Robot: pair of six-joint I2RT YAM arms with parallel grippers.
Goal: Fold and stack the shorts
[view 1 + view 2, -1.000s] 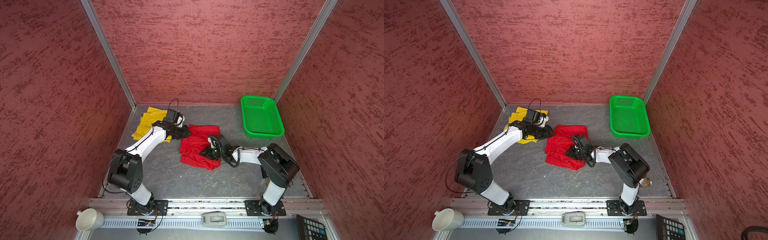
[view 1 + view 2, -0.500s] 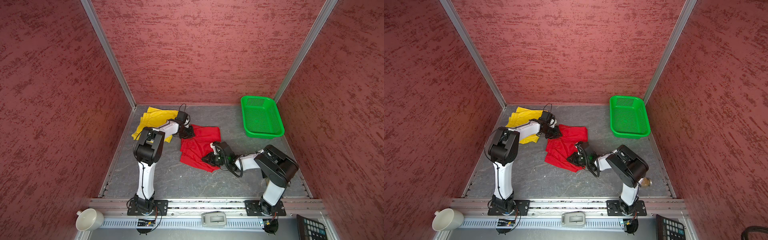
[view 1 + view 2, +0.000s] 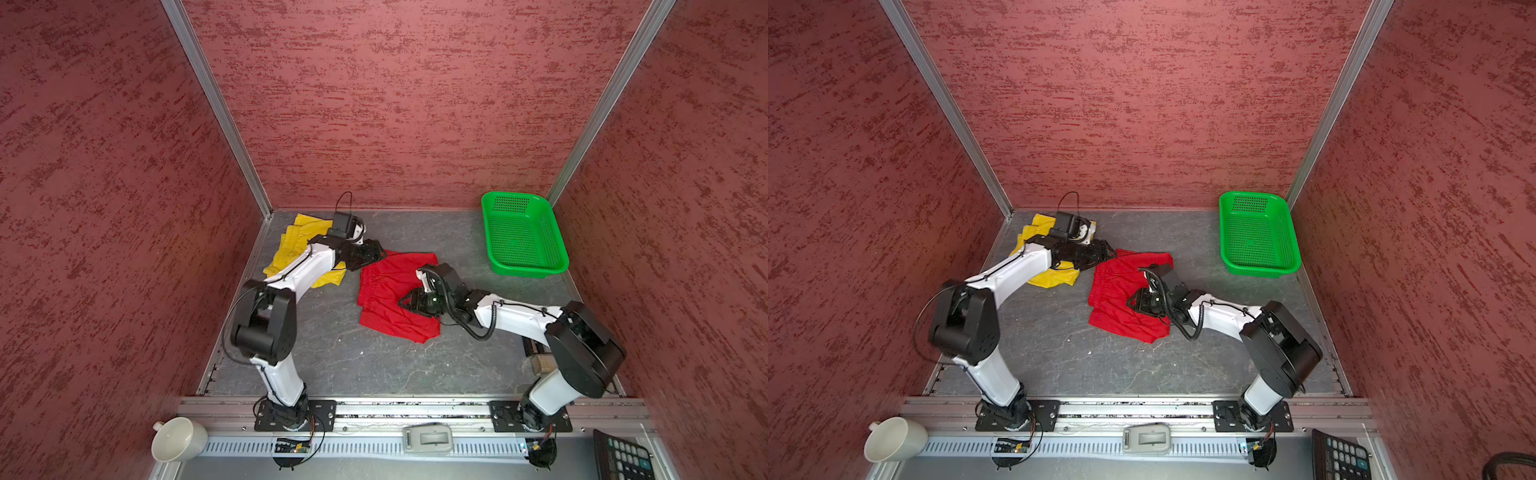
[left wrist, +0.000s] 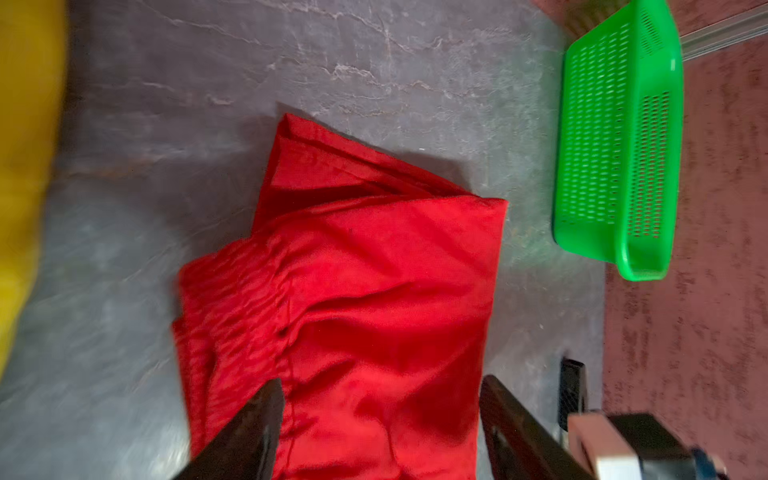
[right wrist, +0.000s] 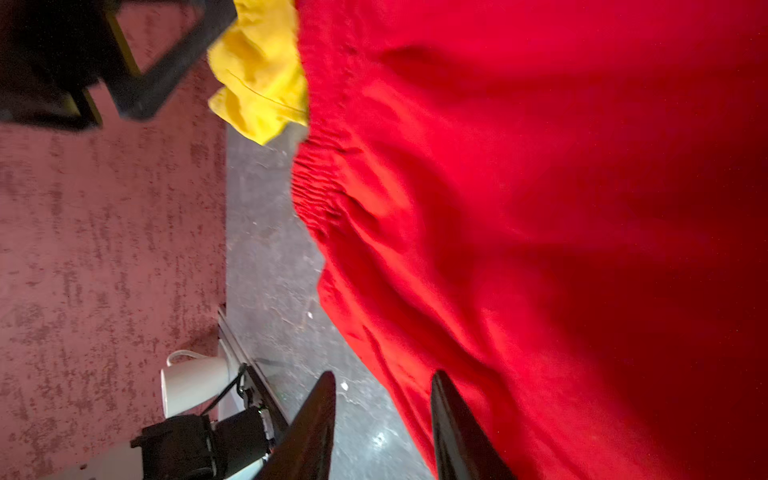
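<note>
**Top views.** In both top views the red shorts (image 3: 390, 291) lie crumpled on the floor, near the basket (image 3: 530, 272) but apart from it. The yellow shorts (image 3: 297, 241) lie well apart from the basket, farther from it than the red pair. My left gripper (image 3: 376, 253) is at the red corner turned away from the basket. My right gripper (image 3: 405, 301) is over the red middle, its arm reaching in from the basket's side.

**Left wrist.** My left gripper (image 4: 382, 382) has its jaws spread wide. Red fabric (image 4: 374, 270) lies below them, unpinched, and the basket (image 4: 648, 257) stands clear of the cloth.

**Right wrist.** My right gripper (image 5: 384, 376) has its jaws parted, with bare floor between them and the red hem (image 5: 519, 208) just beside one finger. The gathered waistband shows, with yellow cloth (image 5: 262, 83) past it. The view is blurred.
</note>
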